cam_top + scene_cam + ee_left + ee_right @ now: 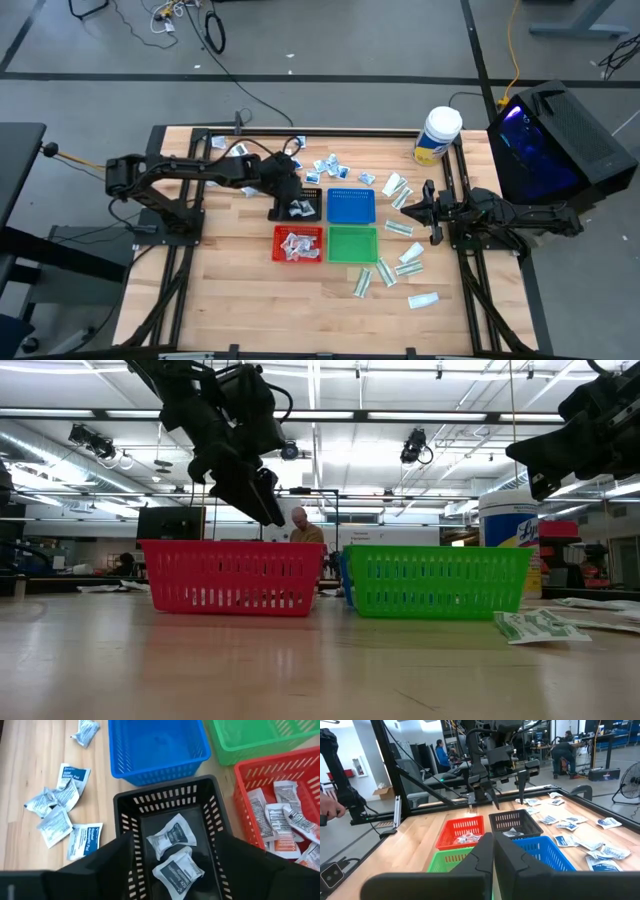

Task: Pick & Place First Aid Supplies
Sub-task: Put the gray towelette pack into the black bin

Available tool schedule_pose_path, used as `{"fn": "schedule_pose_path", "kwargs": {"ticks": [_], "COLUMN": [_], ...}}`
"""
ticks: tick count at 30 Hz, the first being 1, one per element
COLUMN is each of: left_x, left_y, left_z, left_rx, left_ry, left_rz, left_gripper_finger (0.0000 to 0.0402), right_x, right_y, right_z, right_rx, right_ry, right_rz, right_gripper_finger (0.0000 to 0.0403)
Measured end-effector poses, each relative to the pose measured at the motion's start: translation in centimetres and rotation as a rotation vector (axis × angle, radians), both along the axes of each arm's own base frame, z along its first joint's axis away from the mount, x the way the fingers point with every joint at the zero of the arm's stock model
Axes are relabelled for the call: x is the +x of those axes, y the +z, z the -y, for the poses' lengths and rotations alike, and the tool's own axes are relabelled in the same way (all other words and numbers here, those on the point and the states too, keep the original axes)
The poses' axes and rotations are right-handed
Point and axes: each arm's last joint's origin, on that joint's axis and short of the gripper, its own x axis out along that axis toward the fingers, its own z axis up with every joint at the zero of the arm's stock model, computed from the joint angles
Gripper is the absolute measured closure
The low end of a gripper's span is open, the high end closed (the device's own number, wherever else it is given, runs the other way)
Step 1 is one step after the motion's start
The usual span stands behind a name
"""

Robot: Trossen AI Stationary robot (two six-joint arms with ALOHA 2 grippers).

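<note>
Two matte-black jointed arms (190,170), blocky housings, tapered dark fingers (520,781).

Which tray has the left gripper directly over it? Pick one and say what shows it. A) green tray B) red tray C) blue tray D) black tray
D: the left wrist view looks straight down past the left gripper into the black tray, where two white packets lie, and the high view agrees.
</note>
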Motion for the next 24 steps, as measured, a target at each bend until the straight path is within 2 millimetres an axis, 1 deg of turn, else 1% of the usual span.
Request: {"fn": "schedule_pose_path", "kwargs": {"ticks": [2, 5, 9, 12, 18, 21, 24], "left_x": [-0.1, -0.3, -0.4, -0.8, -2.2, -3.1, -4.1], "left_y": [0.4, 1.5, 3.3, 4.1, 3.9, 3.5, 3.1], "left_z": [0.0, -0.3, -1.6, -3.0, -5.2, -5.7, -5.8], "left_rx": [-0.015, -0.022, -0.038, -0.059, -0.09, -0.084, -0.067], "left_ry": [0.027, 0.073, 0.171, 0.255, 0.397, 0.464, 0.508], "left_rz": [0.005, -0.02, -0.042, -0.048, -0.108, -0.179, -0.281], "left_gripper_finger": [0.011, 0.0109, 0.0109, 0.0109, 0.0109, 0.0109, 0.0109], "right_x": [0.0, 0.0, 0.0, 0.0, 0.0, 0.0, 0.0], "right_y": [0.0, 0.0, 0.0, 0.0, 0.0, 0.0, 0.0], "right_z": [0.0, 0.0, 0.0, 0.0, 0.0, 0.0, 0.0], "right_rx": [0.0, 0.0, 0.0, 0.0, 0.0, 0.0, 0.0], "right_ry": [0.0, -0.001, 0.0, 0.0, 0.0, 0.0, 0.0], "right_rz": [0.0, 0.0, 0.0, 0.0, 0.0, 0.0, 0.0], "right_gripper_finger": [0.0385, 0.0385, 0.0385, 0.0385, 0.0385, 0.0385, 0.0385]}}
